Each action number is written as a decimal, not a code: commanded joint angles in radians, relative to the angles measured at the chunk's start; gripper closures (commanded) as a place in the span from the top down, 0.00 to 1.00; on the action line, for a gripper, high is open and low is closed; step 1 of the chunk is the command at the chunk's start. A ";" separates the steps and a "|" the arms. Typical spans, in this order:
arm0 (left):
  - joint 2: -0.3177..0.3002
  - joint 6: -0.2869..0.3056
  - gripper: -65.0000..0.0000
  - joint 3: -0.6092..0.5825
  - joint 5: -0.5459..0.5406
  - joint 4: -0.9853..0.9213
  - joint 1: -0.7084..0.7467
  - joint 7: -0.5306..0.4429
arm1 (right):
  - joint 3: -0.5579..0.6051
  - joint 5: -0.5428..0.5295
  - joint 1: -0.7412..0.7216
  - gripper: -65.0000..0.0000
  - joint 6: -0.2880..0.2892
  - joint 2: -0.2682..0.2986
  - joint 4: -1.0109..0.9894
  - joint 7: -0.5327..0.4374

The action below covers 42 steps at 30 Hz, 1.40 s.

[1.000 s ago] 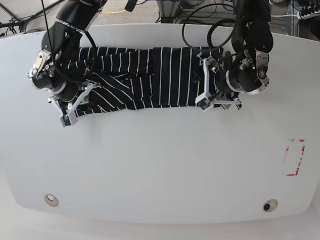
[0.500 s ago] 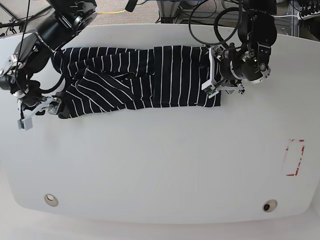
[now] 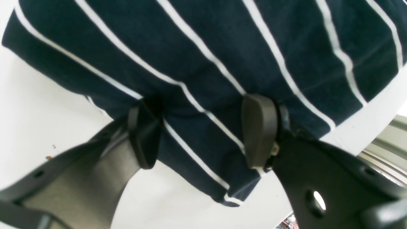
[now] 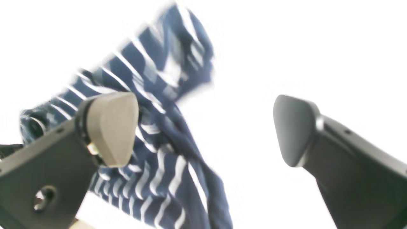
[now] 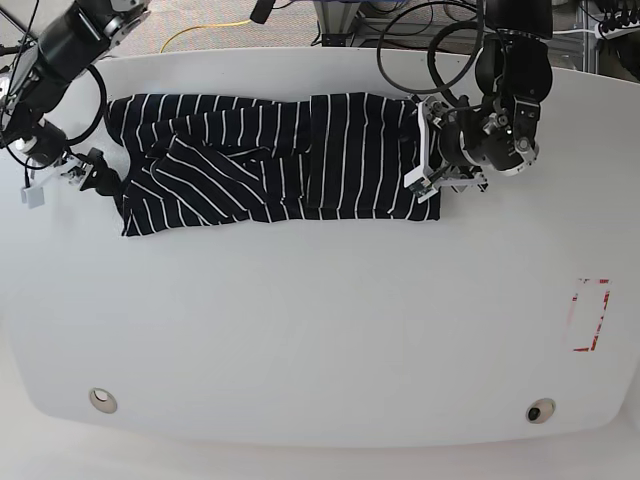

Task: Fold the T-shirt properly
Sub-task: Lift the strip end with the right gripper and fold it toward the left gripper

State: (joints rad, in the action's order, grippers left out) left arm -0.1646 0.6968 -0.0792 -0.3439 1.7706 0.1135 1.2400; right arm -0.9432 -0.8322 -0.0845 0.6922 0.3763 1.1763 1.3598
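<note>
A large white table (image 5: pixel 320 330) with rounded corners fills most of the base view, evenly and brightly lit. Near its front edge sit two small round fittings, one at the left (image 5: pixel 102 400) and one at the right (image 5: pixel 540 411). A red rectangular outline (image 5: pixel 590 315) marks the surface toward the right edge. Beyond the far edge, grey flooring, a yellow cable (image 5: pixel 205 28) and black cables (image 5: pixel 410 30) show.

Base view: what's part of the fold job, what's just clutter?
In the job:
- T-shirt
- left claw, fingers straddling the shirt's edge
- right claw, open, off the shirt

Lying about:
- red marking on the table
- cables behind the table
</note>
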 commanded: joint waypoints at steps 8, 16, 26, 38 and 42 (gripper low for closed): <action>0.000 0.001 0.56 0.049 -0.008 0.012 -0.011 -0.003 | 0.057 -0.034 0.055 1.00 0.006 -0.110 0.058 -0.010; 0.003 0.001 0.56 0.098 -0.008 0.010 -0.011 -0.001 | 0.132 -0.031 0.093 1.00 0.006 -0.219 0.256 -0.010; 0.032 -0.039 0.56 0.100 -0.010 0.008 -0.025 -0.001 | 0.135 -0.034 0.136 0.81 0.006 -0.231 0.264 -0.010; 0.050 -0.050 0.56 0.100 -0.007 0.008 -0.030 -0.001 | 0.135 -0.029 0.167 0.01 0.006 -0.231 0.265 -0.010; 0.050 -0.052 0.56 0.098 -0.007 0.008 -0.030 -0.001 | 0.135 -0.029 0.170 0.00 0.006 -0.228 0.270 -0.010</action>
State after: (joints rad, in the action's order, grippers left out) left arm -0.1116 0.6502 0.0189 -0.3367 1.7657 0.0967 1.2476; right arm -0.8059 -0.8570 0.0921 0.6964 0.1310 1.4277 1.3476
